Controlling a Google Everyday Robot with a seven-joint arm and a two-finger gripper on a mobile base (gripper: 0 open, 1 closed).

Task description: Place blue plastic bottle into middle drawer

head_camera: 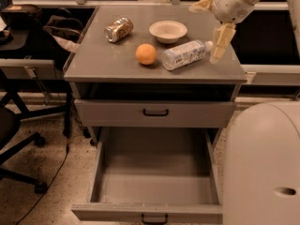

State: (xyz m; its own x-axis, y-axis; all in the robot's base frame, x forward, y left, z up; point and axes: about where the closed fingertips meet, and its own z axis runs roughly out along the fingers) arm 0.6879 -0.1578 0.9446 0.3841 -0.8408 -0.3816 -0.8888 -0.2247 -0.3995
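Note:
The blue plastic bottle (185,54) lies on its side on the grey cabinet top, white cap pointing right, next to an orange. My gripper (209,24) hangs over the top's right part, just above and to the right of the bottle's cap. It is open and empty, with one finger (221,40) pointing down beside the cap and the other (201,5) spread up-left. The middle drawer (157,184) is pulled far out below, its flat tray floor bare, with a small black handle on its front.
An orange (146,54), a white bowl (168,31) and a shiny metal can (118,29) on its side share the cabinet top (103,64). A shut drawer front (154,112) sits above the open one. My pale body (262,163) fills the lower right. Office chairs stand at left.

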